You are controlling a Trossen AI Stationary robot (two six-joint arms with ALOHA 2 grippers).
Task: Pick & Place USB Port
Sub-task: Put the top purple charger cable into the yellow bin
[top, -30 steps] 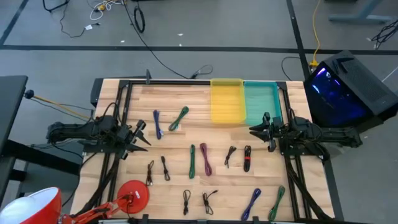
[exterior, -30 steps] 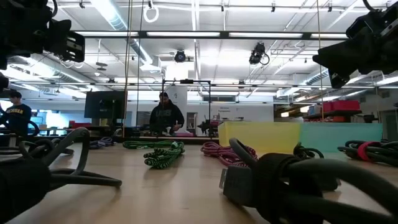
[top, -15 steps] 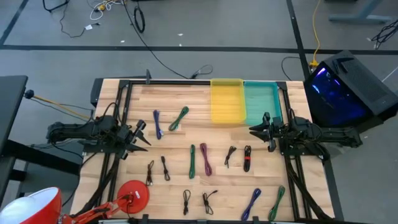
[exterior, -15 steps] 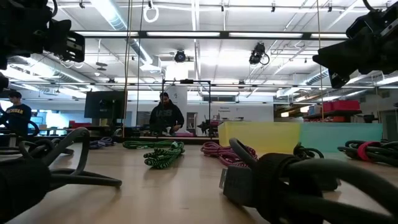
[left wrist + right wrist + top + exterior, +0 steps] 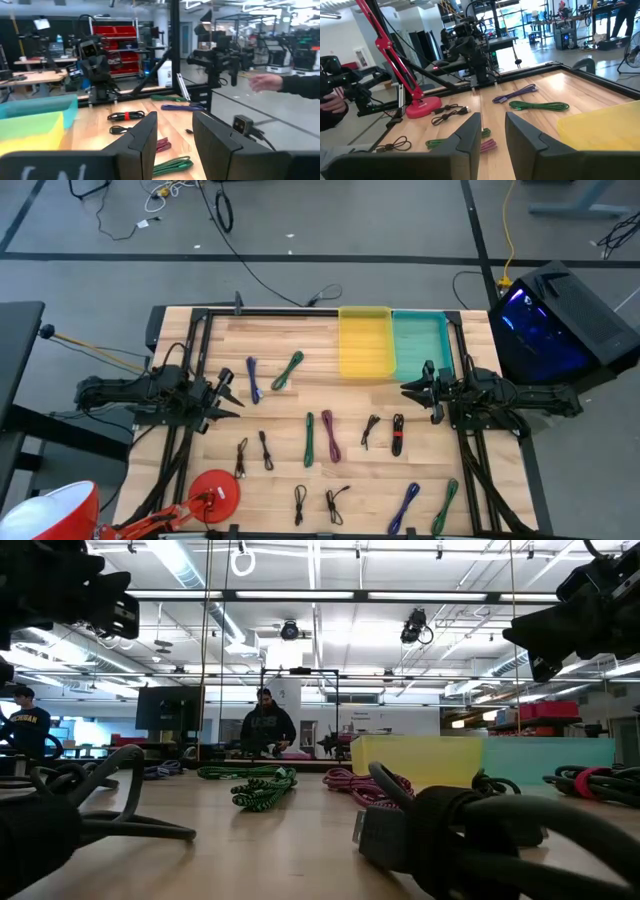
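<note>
Several bundled USB cables lie flat on the wooden table (image 5: 290,340): a blue one (image 5: 252,378) and a green one (image 5: 288,370) at the far left, a green one (image 5: 310,438), a magenta one (image 5: 329,434) and a black one with a red tie (image 5: 398,434) in the middle. More lie along the near edge. My left gripper (image 5: 230,393) hovers open and empty at the table's left, just left of the blue cable. My right gripper (image 5: 413,390) hovers open and empty at the right, beside the teal bin (image 5: 420,342). A yellow bin (image 5: 365,342) stands next to it.
A red lamp base (image 5: 215,488) stands at the near left, its arm reaching past the table edge. A black frame borders the table. A person's hand (image 5: 265,82) shows beyond the table in the left wrist view. Bare wood lies between the cable rows.
My left gripper has shifted slightly, moving a little to the right in the low view. The cables and the right arm have kept still.
</note>
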